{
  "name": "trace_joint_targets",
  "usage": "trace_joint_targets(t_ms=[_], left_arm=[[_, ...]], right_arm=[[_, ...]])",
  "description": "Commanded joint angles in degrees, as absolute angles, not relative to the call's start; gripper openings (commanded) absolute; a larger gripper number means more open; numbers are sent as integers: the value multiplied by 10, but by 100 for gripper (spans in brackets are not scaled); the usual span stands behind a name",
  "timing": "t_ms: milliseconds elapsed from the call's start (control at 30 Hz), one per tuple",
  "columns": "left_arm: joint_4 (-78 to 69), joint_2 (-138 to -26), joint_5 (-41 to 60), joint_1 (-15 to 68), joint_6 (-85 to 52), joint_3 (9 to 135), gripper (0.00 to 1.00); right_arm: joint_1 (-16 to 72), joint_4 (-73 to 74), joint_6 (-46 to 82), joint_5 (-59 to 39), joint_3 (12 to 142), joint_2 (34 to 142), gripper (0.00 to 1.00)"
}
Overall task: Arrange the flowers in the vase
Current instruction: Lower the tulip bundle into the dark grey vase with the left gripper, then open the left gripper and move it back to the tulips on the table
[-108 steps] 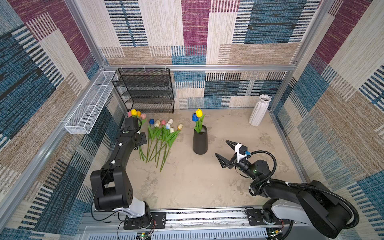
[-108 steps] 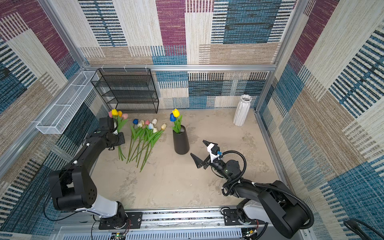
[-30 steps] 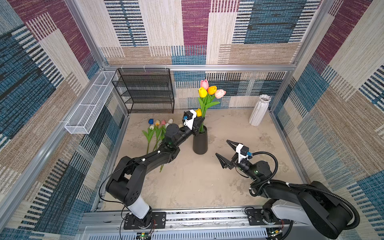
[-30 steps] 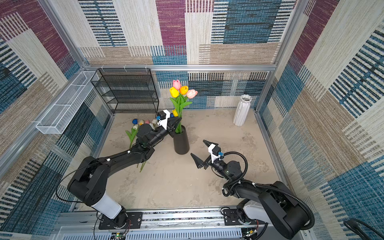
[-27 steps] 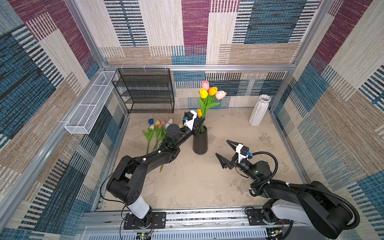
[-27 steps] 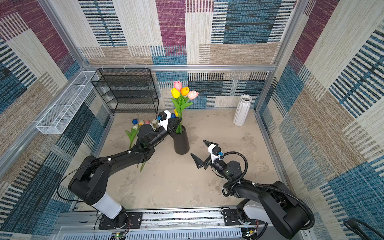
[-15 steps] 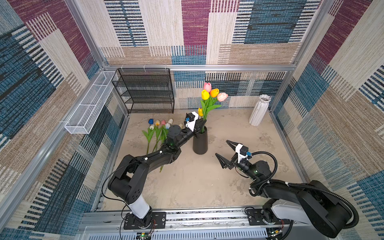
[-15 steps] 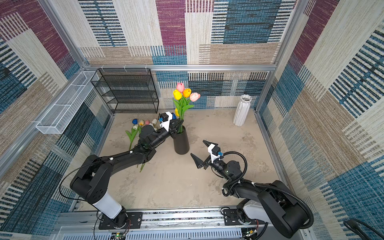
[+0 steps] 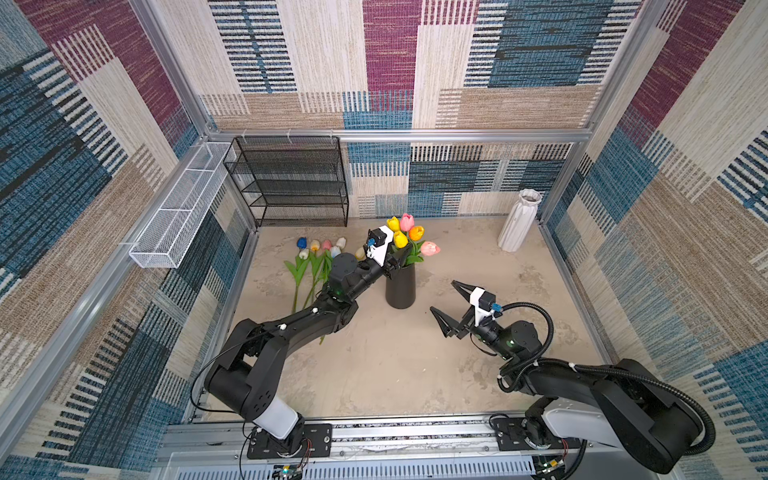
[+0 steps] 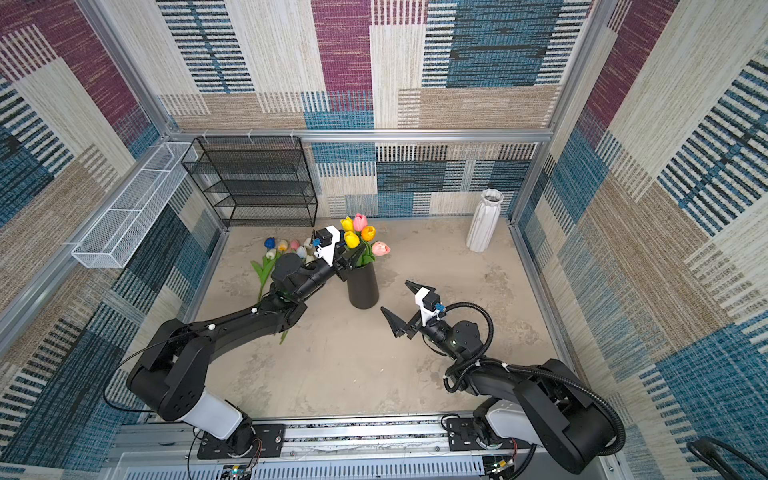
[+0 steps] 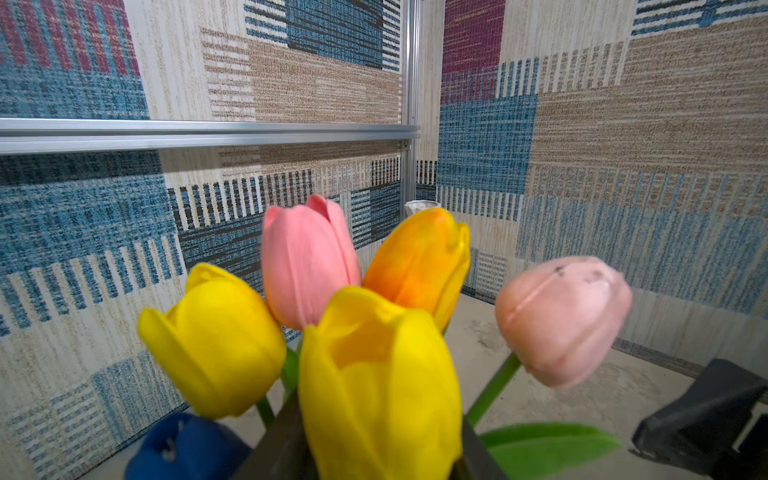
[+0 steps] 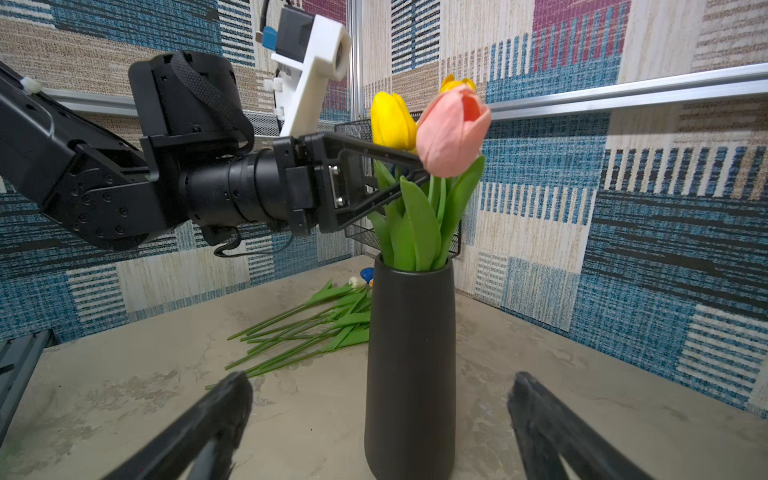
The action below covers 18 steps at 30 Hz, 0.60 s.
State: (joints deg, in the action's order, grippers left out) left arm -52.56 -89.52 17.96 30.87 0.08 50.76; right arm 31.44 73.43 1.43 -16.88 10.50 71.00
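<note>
Toward the back of the bench (image 9: 395, 365), a black vase (image 9: 400, 291) stands upright with a bunch of tulips (image 9: 401, 240) in it — yellow, pink, orange. Just above its rim the left pincer (image 10: 353, 261) is partly apart, astride the stems, pinching none visibly. The loose tulips (image 9: 311, 266) lie flat beside the vase. Near it the right pincer (image 9: 442, 296) hovers — spread wide, empty.

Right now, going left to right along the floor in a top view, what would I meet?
loose flowers lying flat → black vase → right gripper, open above the floor → white vase in the far corner
</note>
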Motion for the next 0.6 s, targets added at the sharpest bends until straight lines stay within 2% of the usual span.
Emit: trace_joint_targets(t_ms=[0, 33, 167, 333, 433, 567], left_arm=[[-480, -868, 172, 308, 32, 503, 65], [-466, -859, 171, 308, 37, 501, 75], [-402, -813, 165, 308, 67, 487, 90], [-306, -737, 168, 307, 99, 465, 97], [-309, -675, 165, 304, 98, 423, 97], [-276, -613, 94, 265, 59, 385, 95]], right_arm=[[315, 751, 14, -169, 110, 713, 100], [315, 751, 14, -169, 110, 712, 100], [315, 751, 14, -169, 110, 714, 100], [315, 749, 11, -168, 109, 709, 100], [315, 749, 12, -170, 110, 708, 100], [315, 750, 14, -177, 111, 711, 100]])
